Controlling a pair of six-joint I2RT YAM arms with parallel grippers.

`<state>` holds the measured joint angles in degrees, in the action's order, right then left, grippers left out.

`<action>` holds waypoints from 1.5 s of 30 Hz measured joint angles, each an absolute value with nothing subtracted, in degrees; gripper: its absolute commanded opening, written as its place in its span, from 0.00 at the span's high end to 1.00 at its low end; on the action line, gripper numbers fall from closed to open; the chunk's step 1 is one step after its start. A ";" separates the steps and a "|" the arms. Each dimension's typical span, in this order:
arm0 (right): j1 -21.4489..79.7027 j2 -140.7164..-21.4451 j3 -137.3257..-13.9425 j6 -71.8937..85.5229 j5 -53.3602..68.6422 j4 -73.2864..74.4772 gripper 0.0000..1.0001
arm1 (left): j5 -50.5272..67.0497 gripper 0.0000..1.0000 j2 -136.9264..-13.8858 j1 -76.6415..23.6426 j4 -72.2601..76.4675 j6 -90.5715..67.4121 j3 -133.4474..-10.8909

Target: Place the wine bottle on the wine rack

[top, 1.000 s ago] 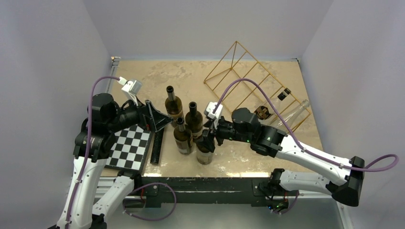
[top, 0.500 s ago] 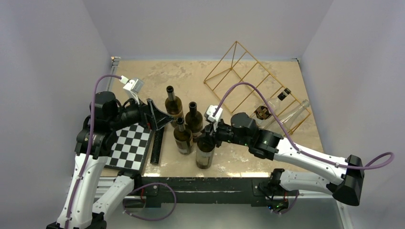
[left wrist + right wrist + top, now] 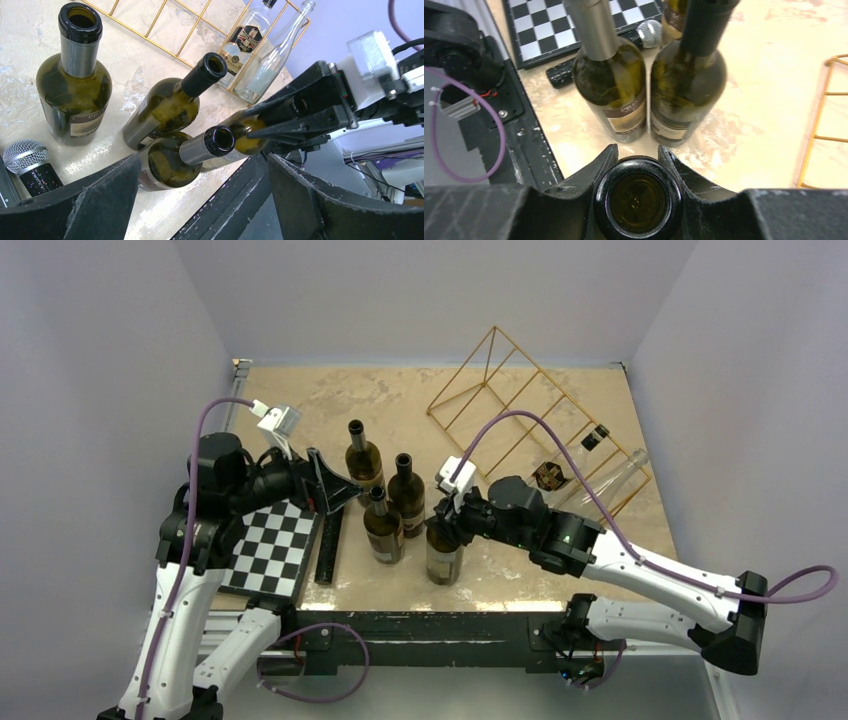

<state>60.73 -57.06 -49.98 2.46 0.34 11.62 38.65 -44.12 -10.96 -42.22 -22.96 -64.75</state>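
The wine bottle [image 3: 444,558] is held upright near the near edge of the table [image 3: 300,400], just right of three other dark bottles [image 3: 384,527]. Its neck is clenched between the fingers of the right gripper [image 3: 446,525], and in the right wrist view the open mouth is seen wedged between them. Whether its base rests on the surface cannot be told. The wine rack [image 3: 520,405] is set well apart, at the far right of the table, with two clear bottles [image 3: 612,478] laid on its right end. The left gripper [image 3: 335,490] is spread wide with nothing between its fingers, and is held above the far edge of a chessboard [image 3: 268,550]. A microphone [image 3: 25,160] is laid beside the board. The tabletop is beige and mottled, edged by a black rail at the near side and enclosed by plain pale lilac walls.
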 measured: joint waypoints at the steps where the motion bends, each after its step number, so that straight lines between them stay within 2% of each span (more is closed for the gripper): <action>1: 60.73 -57.04 -50.87 2.39 -0.75 12.78 1.00 | 38.65 0.01 -44.10 -10.96 -42.26 -22.96 -64.75; 10: 60.34 -57.04 -62.76 -0.78 -10.37 20.23 1.00 | 38.65 0.01 -43.57 -10.96 -42.50 -22.96 -64.75; 15: 56.60 -57.91 -67.02 -1.89 -12.69 22.31 1.00 | 38.65 0.01 -43.46 -10.96 -42.52 -22.96 -64.75; 27: 39.29 -60.93 -67.90 3.44 -11.29 24.88 1.00 | 38.65 0.01 -43.38 -10.96 -42.52 -22.96 -64.75; 45: 30.46 -69.63 -69.63 8.88 -10.50 22.85 1.00 | 38.72 0.01 -43.88 -10.96 -42.94 -22.96 -64.75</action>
<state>30.46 -69.63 -69.63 8.88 -10.50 22.85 38.72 -43.88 -10.96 -42.94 -22.96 -64.75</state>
